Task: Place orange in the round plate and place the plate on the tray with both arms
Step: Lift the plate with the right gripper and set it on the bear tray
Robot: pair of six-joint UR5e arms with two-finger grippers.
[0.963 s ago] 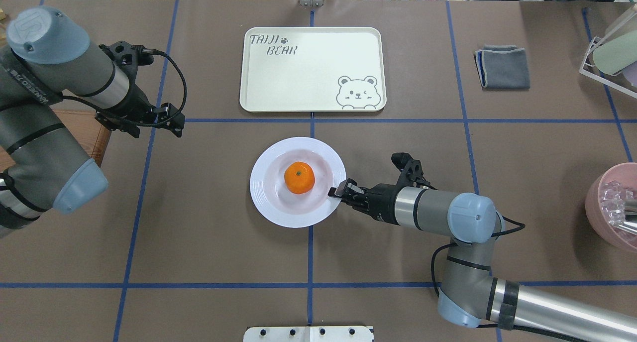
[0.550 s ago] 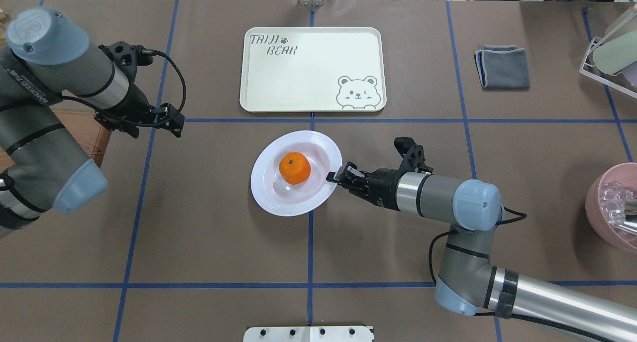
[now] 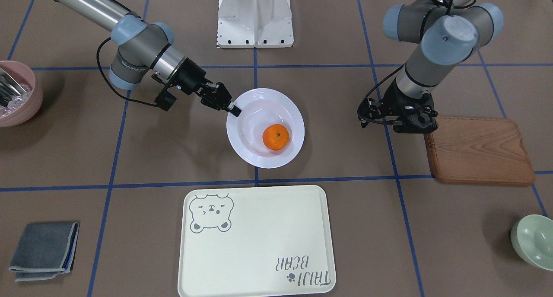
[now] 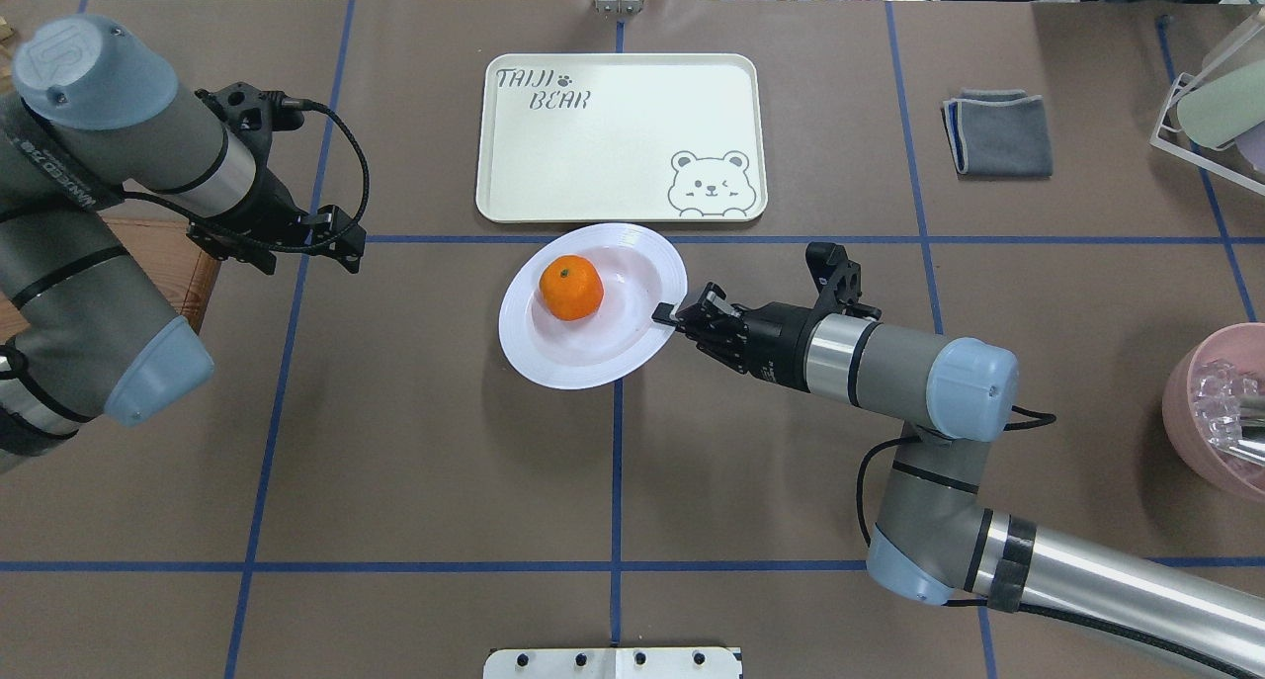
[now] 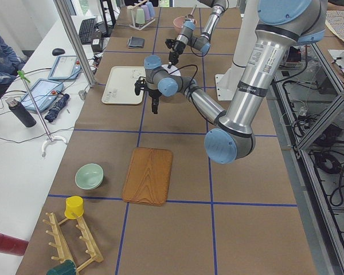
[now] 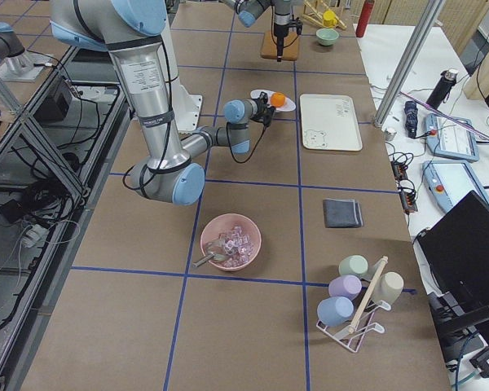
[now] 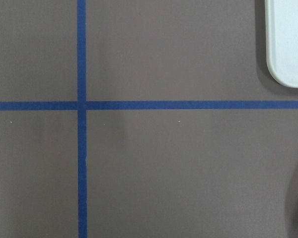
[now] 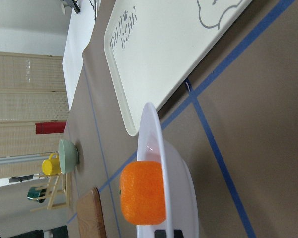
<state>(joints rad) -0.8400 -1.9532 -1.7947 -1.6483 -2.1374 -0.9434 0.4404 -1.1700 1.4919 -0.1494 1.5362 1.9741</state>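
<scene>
Where the right pincer bites: the right pincer (image 4: 664, 313) is shut on the near-right rim of the glossy white round deep plate (image 4: 568, 371), and its arm reaches in low from the robot's right.
Plate attitude: gripped by that one edge, the plate looks tipped rather than level. I cannot tell whether its far-left edge touches the brown worktop (image 4: 395, 462).
Orange: the small bright-orange fruit (image 4: 570, 288) sits inside the plate, off-centre, on the side away from the pincer and toward the tray.
Tray from the pincer: the large pale cream rounded-rectangle tray with the bear drawing (image 4: 613, 155) lies ahead of the pincer and slightly to its left, farther from the robot. The plate's far rim is just short of the tray's near edge, about at the blue tape line (image 4: 840, 239) between them.
Tray axis: its long side runs across the worktop, so a long edge faces the plate.
Left pincer: the left pincer (image 4: 282, 242) hangs well apart on the left, by the brown wooden board (image 3: 475, 150), pointing down at bare worktop. It is open.
Nearer arm: the right arm by far, since the plate's free rim on the left side has no grip on it.
Judgement: a short forward carry is called for, and with the plate tipped the orange could roll out.
</scene>
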